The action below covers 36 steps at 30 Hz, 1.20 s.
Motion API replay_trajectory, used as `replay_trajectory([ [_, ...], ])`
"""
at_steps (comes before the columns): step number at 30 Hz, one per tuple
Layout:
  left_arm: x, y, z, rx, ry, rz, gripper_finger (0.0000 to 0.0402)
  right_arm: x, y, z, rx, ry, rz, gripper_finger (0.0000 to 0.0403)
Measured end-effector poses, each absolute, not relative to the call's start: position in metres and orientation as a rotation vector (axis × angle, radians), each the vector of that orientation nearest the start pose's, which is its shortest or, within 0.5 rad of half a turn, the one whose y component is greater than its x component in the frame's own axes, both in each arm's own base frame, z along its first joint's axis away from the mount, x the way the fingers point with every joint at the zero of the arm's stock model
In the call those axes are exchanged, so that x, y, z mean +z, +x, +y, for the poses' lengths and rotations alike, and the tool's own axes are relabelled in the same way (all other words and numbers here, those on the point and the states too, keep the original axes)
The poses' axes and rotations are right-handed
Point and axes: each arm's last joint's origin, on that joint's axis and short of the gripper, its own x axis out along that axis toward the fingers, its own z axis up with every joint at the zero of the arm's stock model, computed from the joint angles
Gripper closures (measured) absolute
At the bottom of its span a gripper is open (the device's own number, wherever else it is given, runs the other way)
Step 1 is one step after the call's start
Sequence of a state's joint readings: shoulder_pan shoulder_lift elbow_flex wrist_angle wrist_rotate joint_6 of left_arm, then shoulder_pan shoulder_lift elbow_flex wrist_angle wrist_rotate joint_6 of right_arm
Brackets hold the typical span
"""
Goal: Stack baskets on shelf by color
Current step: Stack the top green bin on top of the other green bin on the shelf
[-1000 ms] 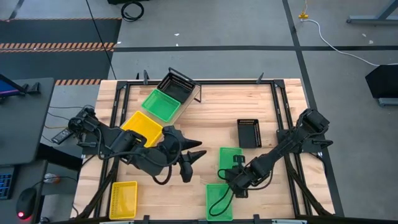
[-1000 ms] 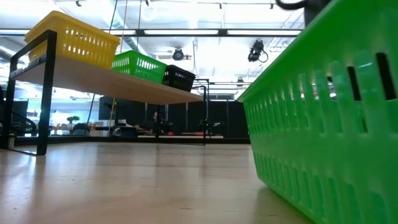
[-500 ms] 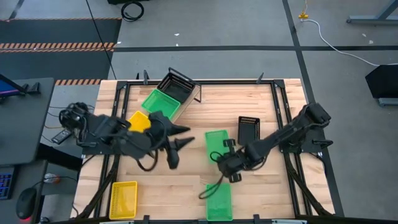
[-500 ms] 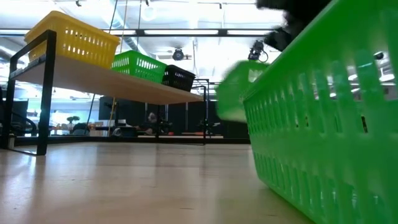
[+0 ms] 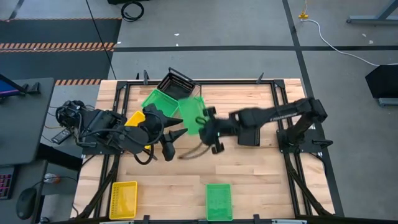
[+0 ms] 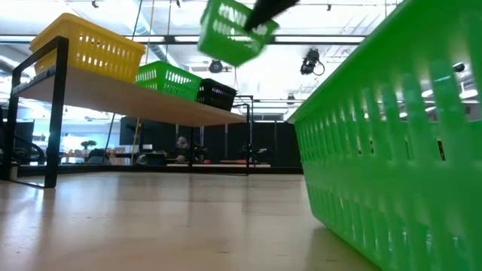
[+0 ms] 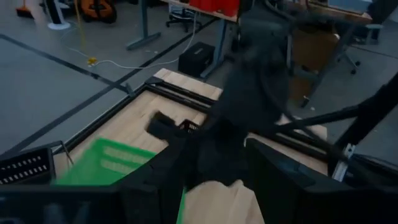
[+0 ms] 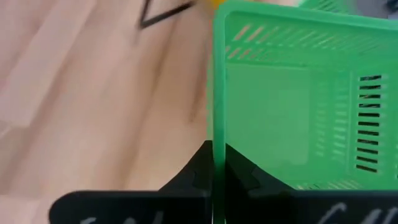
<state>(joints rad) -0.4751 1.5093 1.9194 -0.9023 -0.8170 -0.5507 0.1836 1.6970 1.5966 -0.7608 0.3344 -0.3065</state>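
Nearest, a green basket lies at the bench's front edge, filling the right of the low view, with a yellow basket at the front left corner. Farther in, the left hand hangs above the bench with its fingers spread and nothing between them, just beside the yellow basket on the shelf. The right hand is clenched on the rim of a green basket, carried in the air near the shelf's green basket and clear of the bench in the low view. A black basket rests on the bench under the right arm. Farthest, a black basket sits at the shelf's far end.
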Motion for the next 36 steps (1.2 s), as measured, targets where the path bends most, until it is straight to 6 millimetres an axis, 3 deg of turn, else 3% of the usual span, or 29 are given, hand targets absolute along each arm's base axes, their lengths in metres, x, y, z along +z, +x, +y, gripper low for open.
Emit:
replay_trajectory([
  [5,0.480,0.260,-0.109,0.469,-0.287,0.251,0.0230,0.369,0.368,0.030,-0.034,-0.532,0.724,0.0394],
  [11,0.481,0.260,-0.108,0.508,-0.322,0.217,0.0230,0.386,0.375,0.003,-0.019,-0.607,0.607,0.0386],
  [23,0.484,0.260,-0.101,0.527,-0.343,0.195,0.0230,0.376,0.385,-0.047,0.029,-0.644,0.474,0.0389],
  [36,0.505,0.267,-0.099,0.479,-0.306,0.054,0.0230,0.360,0.386,-0.065,0.267,-0.654,0.346,0.0391],
])
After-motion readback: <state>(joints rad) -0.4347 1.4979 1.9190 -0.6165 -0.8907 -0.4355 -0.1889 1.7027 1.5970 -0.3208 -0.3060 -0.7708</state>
